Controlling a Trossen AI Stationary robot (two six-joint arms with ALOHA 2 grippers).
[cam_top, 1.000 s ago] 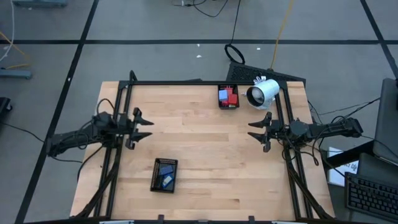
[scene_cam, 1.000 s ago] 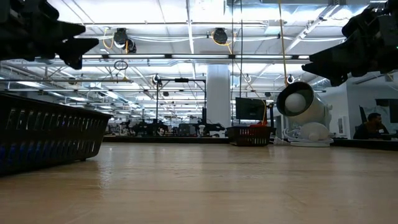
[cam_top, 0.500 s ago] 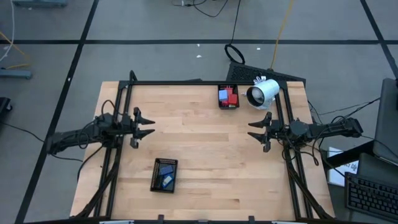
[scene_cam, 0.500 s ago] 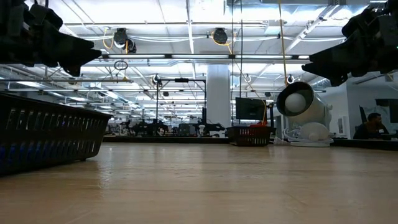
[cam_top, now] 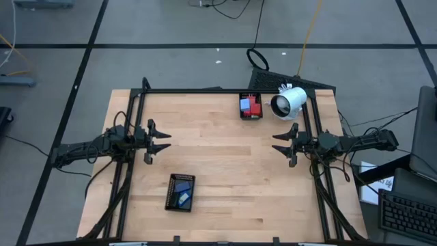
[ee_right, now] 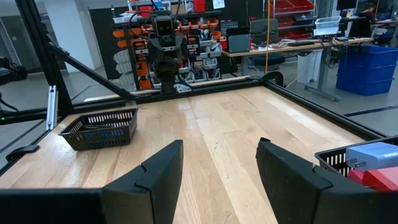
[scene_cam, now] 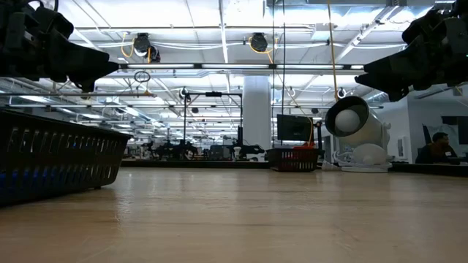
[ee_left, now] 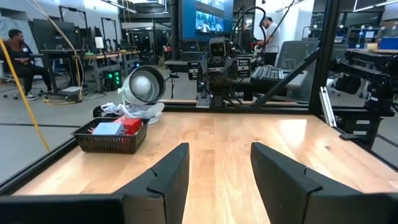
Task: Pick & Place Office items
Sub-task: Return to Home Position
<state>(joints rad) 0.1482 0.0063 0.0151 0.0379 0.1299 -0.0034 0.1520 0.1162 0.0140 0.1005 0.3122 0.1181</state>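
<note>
Small flat blue and dark pieces (cam_top: 181,197) lie in the near black basket (cam_top: 169,194), red and blue blocks (cam_top: 251,105) in the far basket (cam_top: 250,117); all judged light, rigid and smooth, best pinched across narrow sides; left gripper (cam_top: 164,141) and right gripper (cam_top: 276,143) hang partly open, empty.

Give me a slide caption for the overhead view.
With left tool and right tool open over the table, office items sit in two black mesh baskets.
</note>
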